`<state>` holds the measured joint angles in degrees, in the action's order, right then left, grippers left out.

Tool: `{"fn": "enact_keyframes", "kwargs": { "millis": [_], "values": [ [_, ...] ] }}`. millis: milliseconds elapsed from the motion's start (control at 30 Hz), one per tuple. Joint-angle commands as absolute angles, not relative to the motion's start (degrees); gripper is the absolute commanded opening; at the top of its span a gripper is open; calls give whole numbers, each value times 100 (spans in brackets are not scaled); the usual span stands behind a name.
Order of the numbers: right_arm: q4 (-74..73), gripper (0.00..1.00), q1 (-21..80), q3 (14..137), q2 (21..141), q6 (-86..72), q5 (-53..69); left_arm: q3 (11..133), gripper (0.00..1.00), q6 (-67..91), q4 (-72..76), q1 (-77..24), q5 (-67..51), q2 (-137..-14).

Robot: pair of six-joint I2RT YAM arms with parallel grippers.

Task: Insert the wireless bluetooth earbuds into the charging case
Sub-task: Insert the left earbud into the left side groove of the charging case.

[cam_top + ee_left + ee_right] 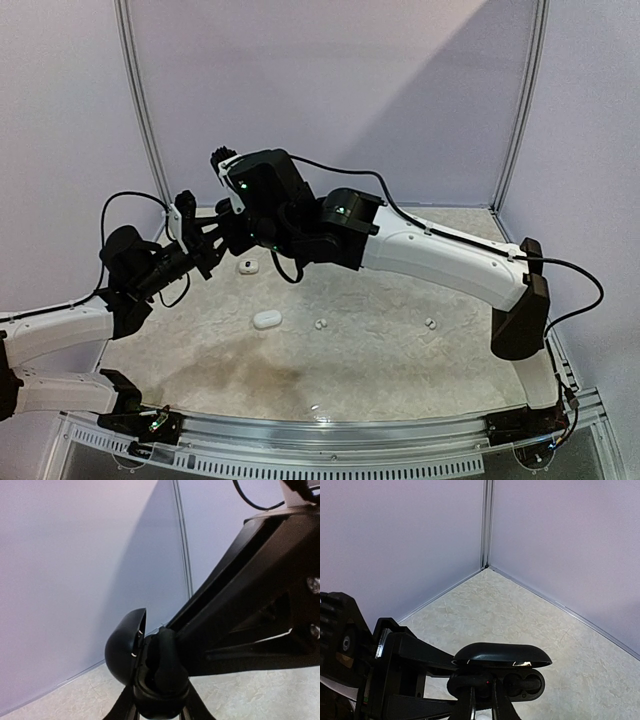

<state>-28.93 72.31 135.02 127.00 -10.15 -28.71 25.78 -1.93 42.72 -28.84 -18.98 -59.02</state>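
My left gripper [207, 243] is shut on a black charging case [150, 700] and holds it above the table with its lid [122, 650] swung open. In the right wrist view the case [525, 686] shows its open lid [502, 655] and one empty socket on the right. My right gripper [482, 707] is shut on a black earbud [481, 682] that sits in the case's left socket; the same earbud [167, 660] fills the case in the left wrist view. Small white earbuds [321, 324] [431, 322] [316, 408] lie on the table.
A closed white oval case [267, 319] lies mid-table, and a smaller white piece [247, 266] lies behind it, just under the grippers. Lilac walls enclose the table [400, 360], with a metal corner post [486, 525] behind. The two arms meet at the back left.
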Motion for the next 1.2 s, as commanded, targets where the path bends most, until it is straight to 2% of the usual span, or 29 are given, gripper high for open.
{"fn": "enact_keyframes", "kwargs": {
  "millis": [0,400,933,1067,1167],
  "values": [
    [-3242,0,7203,13588,12920,-1066,-2934,2725,0,-254,4515,-2989,-1956,-5815],
    [-3310,0,7158,13588,12937,-1184,-3076,2717,0,-209,4542,-2997,-2000,-5776],
    [-3473,0,7170,13575,13093,-1006,-2521,2758,0,-143,4555,-2997,-1967,-5783],
    [-3791,7,7172,13563,13100,-985,-2501,2753,0,-149,4518,-2998,-1900,-5768],
    [-3935,6,7157,13517,13079,-1010,-2508,2736,0,-149,4522,-2998,-1936,-5749]
  ]
}}
